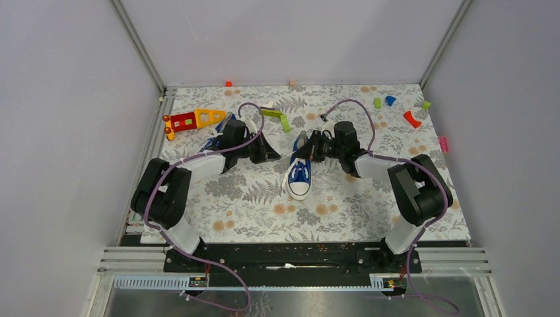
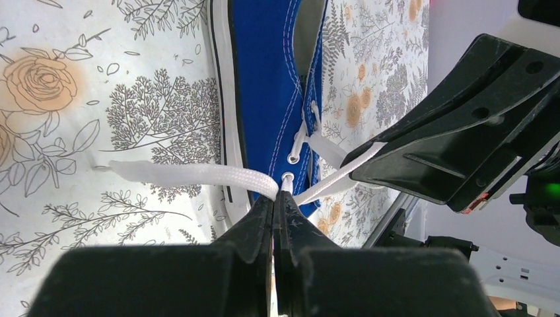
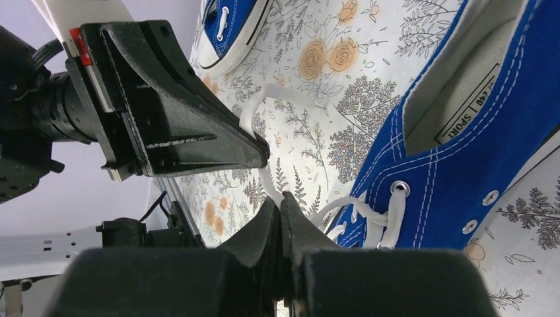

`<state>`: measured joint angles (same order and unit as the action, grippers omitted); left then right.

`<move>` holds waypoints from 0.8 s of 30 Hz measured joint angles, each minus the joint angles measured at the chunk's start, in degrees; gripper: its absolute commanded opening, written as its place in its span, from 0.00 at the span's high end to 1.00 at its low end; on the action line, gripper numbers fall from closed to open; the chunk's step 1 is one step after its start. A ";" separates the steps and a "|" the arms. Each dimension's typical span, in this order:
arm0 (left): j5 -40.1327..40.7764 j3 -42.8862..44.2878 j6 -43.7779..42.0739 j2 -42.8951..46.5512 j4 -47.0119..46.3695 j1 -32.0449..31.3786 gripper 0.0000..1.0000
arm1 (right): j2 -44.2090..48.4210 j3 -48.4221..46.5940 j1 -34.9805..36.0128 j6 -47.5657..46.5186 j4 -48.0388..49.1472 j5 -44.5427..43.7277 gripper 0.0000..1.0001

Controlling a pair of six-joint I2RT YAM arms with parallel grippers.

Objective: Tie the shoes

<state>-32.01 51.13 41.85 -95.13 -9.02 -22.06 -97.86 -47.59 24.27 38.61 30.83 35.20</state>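
Blue sneaker (image 1: 300, 175) at mid tabletop (image 1: 370, 218), toe toward the arm bases, left end effector (image 2: 275, 198) clenched on a white lace (image 2: 185, 175) by the eyelets, right end effector (image 3: 280, 205) clenched on the same lace (image 2: 333, 175), second sneaker (image 3: 231, 23) lying beside the left arm.

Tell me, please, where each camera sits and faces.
Top external: above, behind the bases, looking down on the table; left arm and right arm flank the middle shoe.
Left wrist: on the left arm, facing the shoe past its left gripper, shut on the lace.
Right wrist: on the right arm, facing the shoe past its right gripper, shut on lace.
Shared: both wrist views show the shoe and the other gripper.
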 measured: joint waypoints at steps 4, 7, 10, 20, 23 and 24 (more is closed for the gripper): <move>0.76 -1.46 0.94 0.02 -1.88 -0.92 1.00 | -0.90 -0.02 -0.07 1.44 0.31 -0.20 1.00; 2.01 -2.93 2.10 0.24 -3.63 -2.14 1.00 | -1.46 -0.28 -0.09 2.08 -0.35 -1.09 1.00; 4.00 -4.33 3.34 0.87 -5.29 -4.00 1.00 | -1.57 -0.68 -0.13 2.43 -1.75 -1.75 1.00; 7.48 -6.73 6.69 2.43 -10.62 -8.61 1.00 | -1.57 -1.44 -0.35 2.43 -3.63 -3.13 1.00; 8.44 -6.73 6.73 2.47 -10.78 -9.64 1.00 | -1.57 -1.75 -0.37 2.43 -4.37 -3.17 0.99; 8.90 -6.73 6.69 2.51 -10.67 -10.05 1.00 | -1.57 -1.86 -0.37 2.43 -4.55 -3.17 0.99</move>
<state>-23.11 44.40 48.53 -92.62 -19.68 -32.12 -99.44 -49.45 23.90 41.04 26.28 32.03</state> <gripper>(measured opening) 0.010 0.021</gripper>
